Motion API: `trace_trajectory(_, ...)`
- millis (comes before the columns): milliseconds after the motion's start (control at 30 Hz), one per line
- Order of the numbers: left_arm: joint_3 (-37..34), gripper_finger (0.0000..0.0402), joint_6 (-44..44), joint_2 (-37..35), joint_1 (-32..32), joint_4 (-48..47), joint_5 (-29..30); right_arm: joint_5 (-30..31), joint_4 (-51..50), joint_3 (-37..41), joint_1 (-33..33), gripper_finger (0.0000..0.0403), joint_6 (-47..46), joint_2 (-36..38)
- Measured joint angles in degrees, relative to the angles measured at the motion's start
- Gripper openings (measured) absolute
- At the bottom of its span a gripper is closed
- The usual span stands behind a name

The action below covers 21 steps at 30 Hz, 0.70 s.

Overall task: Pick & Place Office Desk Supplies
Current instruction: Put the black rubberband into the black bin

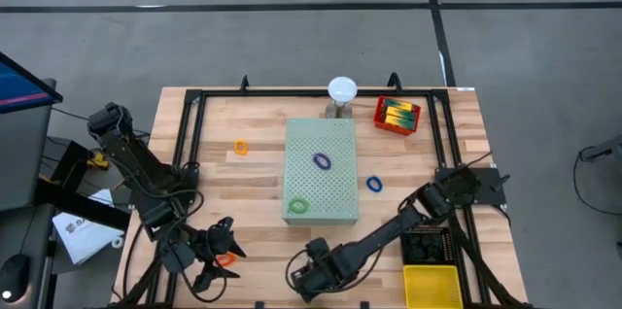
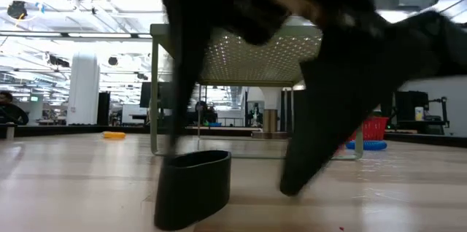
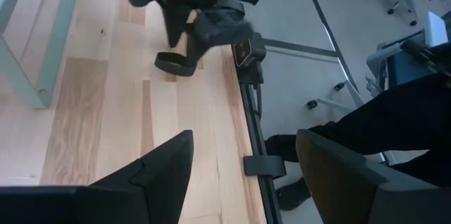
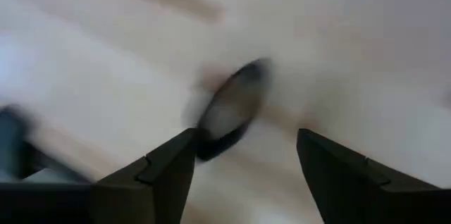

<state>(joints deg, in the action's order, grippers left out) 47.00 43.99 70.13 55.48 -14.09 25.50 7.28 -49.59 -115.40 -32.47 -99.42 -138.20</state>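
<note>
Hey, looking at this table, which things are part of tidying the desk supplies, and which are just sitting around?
Part of the job: orange loop, second orange loop, blue loop, purple loop, green loop, black loop, yellow-green boxes.

Just lying about: perforated board, white dome, yellow bin.

Purple loop (image 1: 322, 161) and green loop (image 1: 297, 206) lie on the perforated board (image 1: 335, 188).

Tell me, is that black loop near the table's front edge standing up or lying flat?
Standing up. In the low view the black loop rests on its edge on the table, its open side facing up. The right gripper hovers over it, fingers apart.
</note>
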Motion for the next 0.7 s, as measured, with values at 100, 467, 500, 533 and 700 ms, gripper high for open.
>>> trace_trajectory(100, 0.0, 0.0245, 0.0, 0.0, 0.0, 0.0, 0.0, 0.1, -0.3, 0.1, 0.4, 0.0216, 0.5, 0.0)
trace_trajectory(467, 0.0, 0.0231, 1.1, 0.0, 0.0, 0.0, 0.0, 0.2, -0.5, 0.4, 3.3, 0.0049, 8.7, 0.1)
trace_trajectory(500, 0.0, 0.0230, 1.3, 0.0, 0.0, 0.0, 0.0, 0.2, -0.5, 0.4, 3.4, 0.0029, 9.3, 0.1)
trace_trajectory(533, 0.0, 0.0229, 1.3, 0.0, 0.0, 0.0, 0.0, 0.1, -0.5, 0.4, 3.4, 0.0015, 9.9, 0.1)
trace_trajectory(700, 0.0, 0.0222, 1.3, 0.0, 0.0, 0.1, 0.0, 0.2, -1.6, 0.4, 3.1, 0.0006, 10.5, 0.1)
